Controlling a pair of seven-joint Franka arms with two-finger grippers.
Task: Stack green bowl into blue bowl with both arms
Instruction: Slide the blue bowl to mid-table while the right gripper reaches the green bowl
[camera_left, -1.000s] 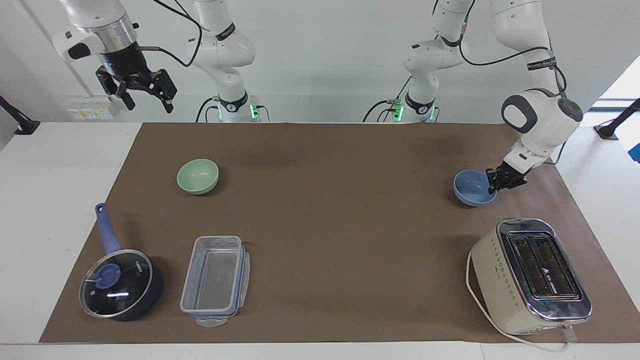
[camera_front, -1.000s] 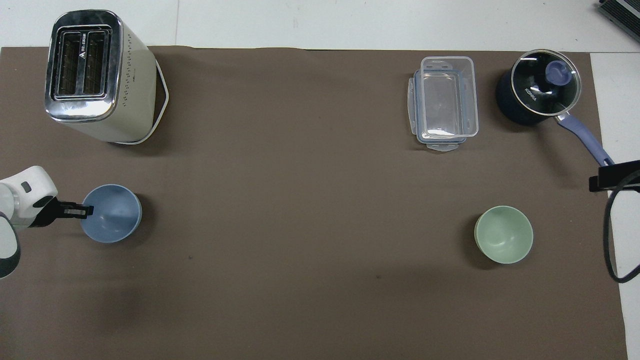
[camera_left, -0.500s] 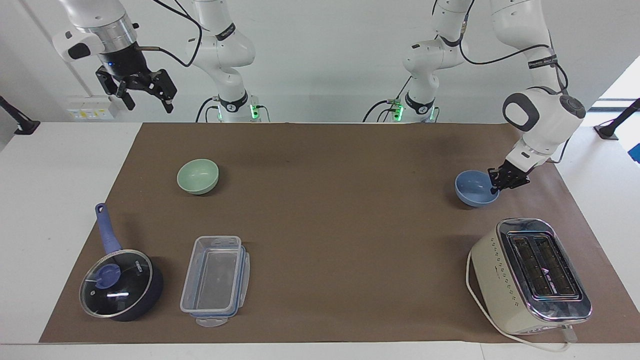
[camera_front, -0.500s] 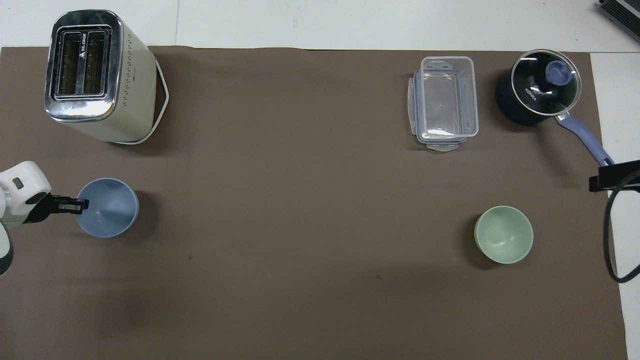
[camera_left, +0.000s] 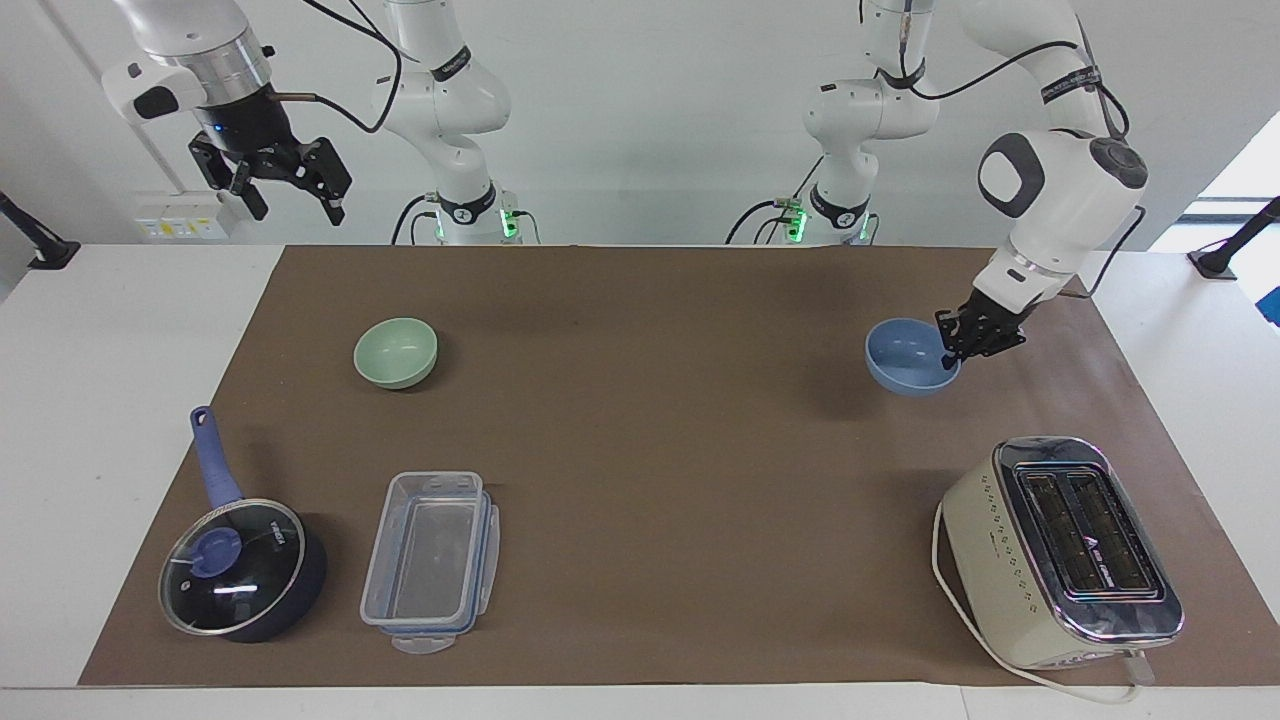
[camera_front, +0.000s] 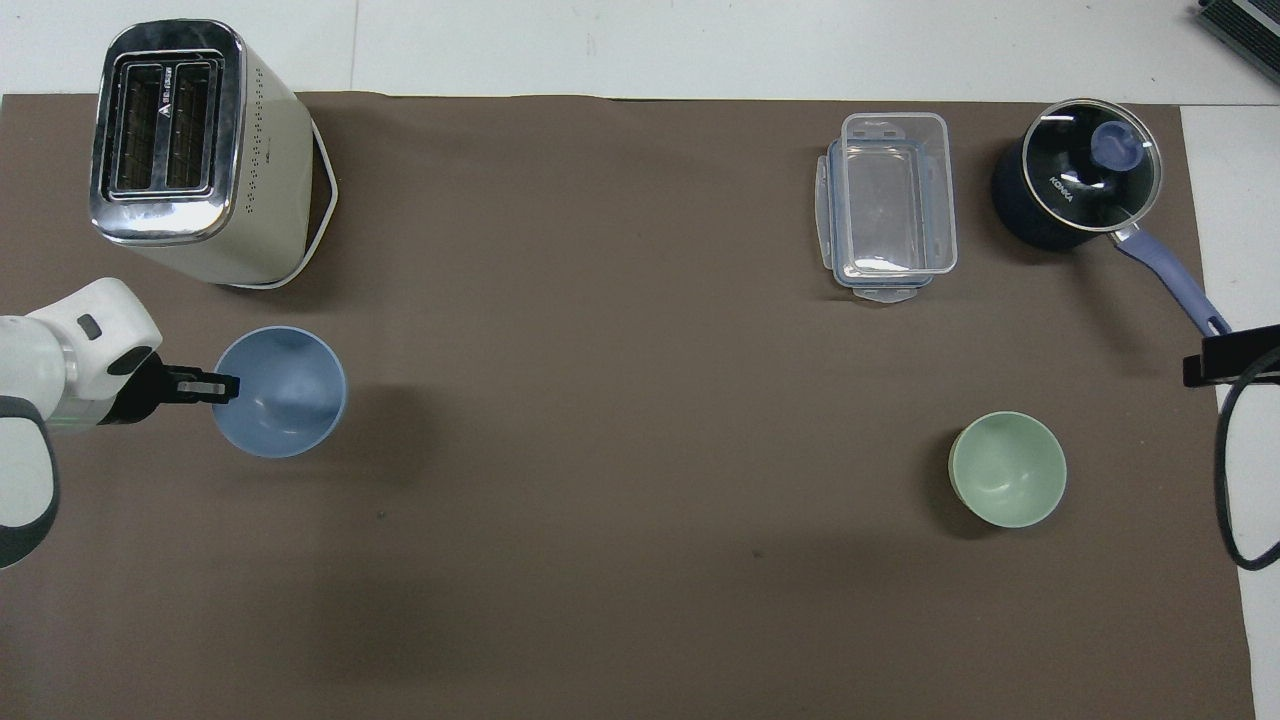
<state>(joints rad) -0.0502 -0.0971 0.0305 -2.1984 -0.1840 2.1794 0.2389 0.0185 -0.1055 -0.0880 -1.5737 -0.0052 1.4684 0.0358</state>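
My left gripper (camera_left: 948, 355) (camera_front: 222, 386) is shut on the rim of the blue bowl (camera_left: 908, 358) (camera_front: 284, 392) and holds it lifted above the brown mat, toward the left arm's end of the table. The green bowl (camera_left: 396, 352) (camera_front: 1007, 469) sits upright on the mat toward the right arm's end, untouched. My right gripper (camera_left: 293, 188) hangs open high in the air off the mat's corner at the right arm's end, nothing between its fingers; the overhead view shows only a black part of it (camera_front: 1230, 353) at the edge.
A cream toaster (camera_left: 1062, 550) (camera_front: 190, 150) stands farther from the robots than the blue bowl. A clear lidded container (camera_left: 432, 560) (camera_front: 888, 205) and a dark saucepan with glass lid (camera_left: 240, 565) (camera_front: 1080, 185) lie farther out than the green bowl.
The left gripper has raised the blue bowl off the mat and carried it toward the table's middle. The right arm has stayed put, and so has the green bowl.
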